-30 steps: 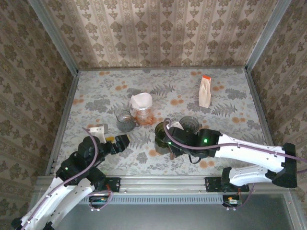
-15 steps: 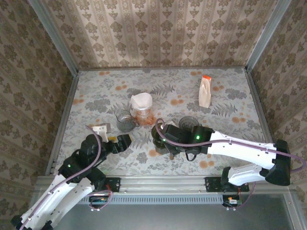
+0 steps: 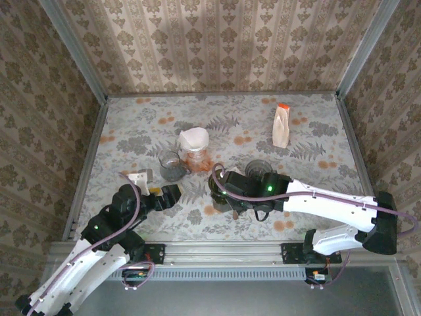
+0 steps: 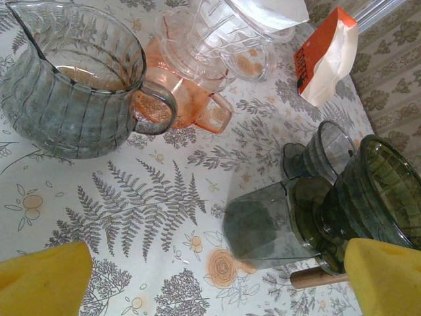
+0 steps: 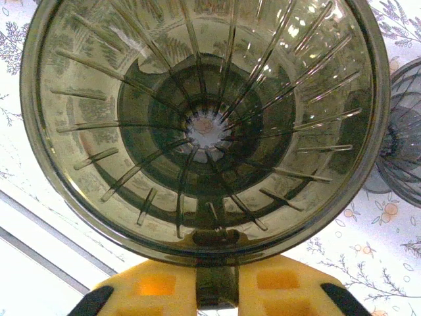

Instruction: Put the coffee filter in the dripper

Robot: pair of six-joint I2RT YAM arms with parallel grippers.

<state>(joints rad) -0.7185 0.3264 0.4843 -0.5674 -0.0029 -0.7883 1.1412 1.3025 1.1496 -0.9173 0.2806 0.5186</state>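
Seen from above, a floral-patterned surface (image 3: 131,125) carries a cluster of glassware. The white coffee filter (image 3: 195,138) sits in a clear glass cone (image 3: 195,149) atop a pink stand (image 3: 197,161), toward the middle of the surface. A clear pitcher (image 3: 172,167) stands just beside it on the left. Nearer the arms, the dark green dripper (image 3: 220,184) stands apart from the filter, with the right fingers (image 3: 227,197) at its near side. A small dark glass (image 3: 258,168) is just to the dripper's right. A white bag with an orange top (image 3: 281,126) lies well off toward the far right. The left fingers (image 3: 154,187) hang near the pitcher, touching nothing.

From the left wrist, the left fingers (image 4: 217,280) are spread wide, their yellow pads at the two bottom corners with only bare surface (image 4: 164,197) between them. Ahead are the pitcher (image 4: 72,99), the pink stand (image 4: 197,99), the clear cone (image 4: 223,33) with the filter (image 4: 279,10) inside it, and the bag (image 4: 325,59). At right stand the dripper (image 4: 378,197) and the small dark glass (image 4: 325,148). A wooden stick (image 4: 316,278) shows at the dripper's foot.

From the right wrist, the ribbed bowl of the dripper (image 5: 204,125) is seen from above, upright, with no paper in it. The right fingers (image 5: 217,286) are clamped on a dark tab at its rim, a yellow pad tight against each side. The small dark glass (image 5: 404,131) sits at the right edge.
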